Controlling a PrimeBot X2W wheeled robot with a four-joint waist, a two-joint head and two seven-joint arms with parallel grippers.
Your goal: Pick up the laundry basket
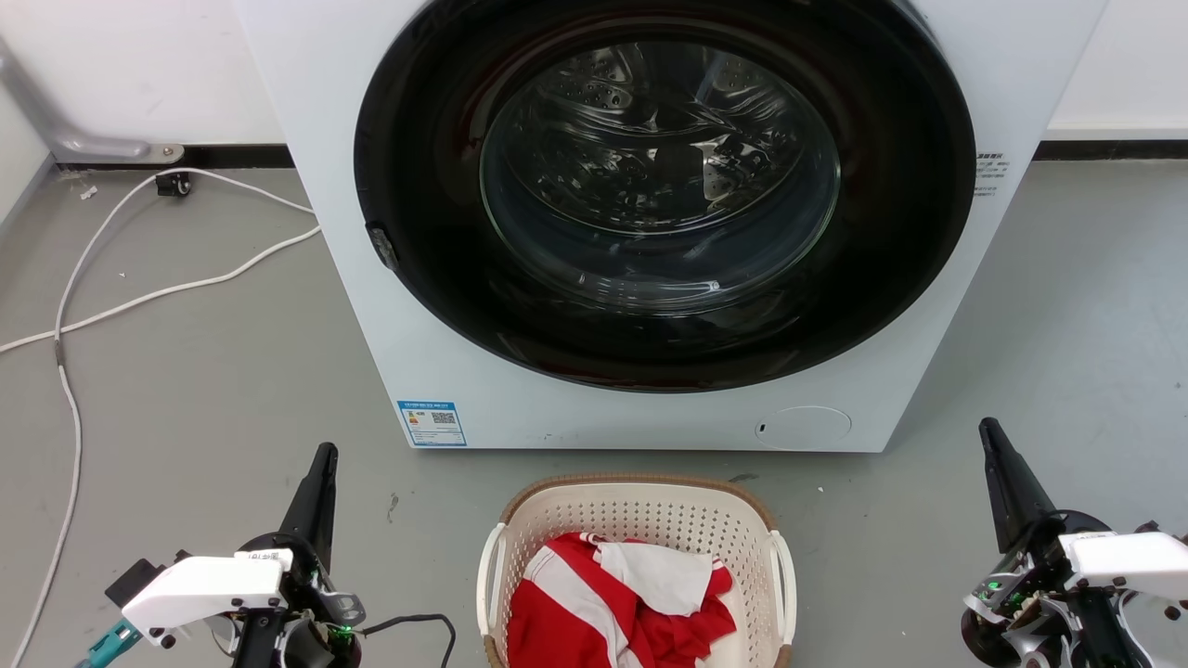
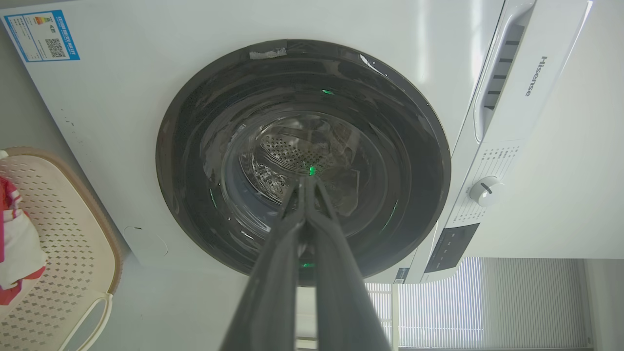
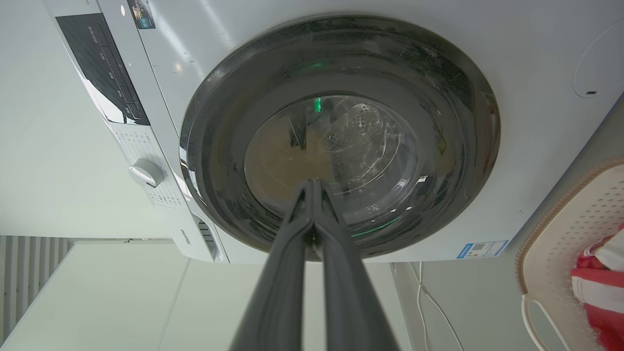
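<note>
left gripper (image 1: 326, 453) left of the laundry basket (image 1: 640, 483), well apart, fingers pressed together, holding nothing. laundry basket stands on the floor (image 1: 186, 399), centred just in front of the washing machine (image 1: 390, 325), red and white clothes (image 1: 613, 603) inside. right gripper (image 1: 987, 427) right of it, well apart, fingers together, empty.
</note>
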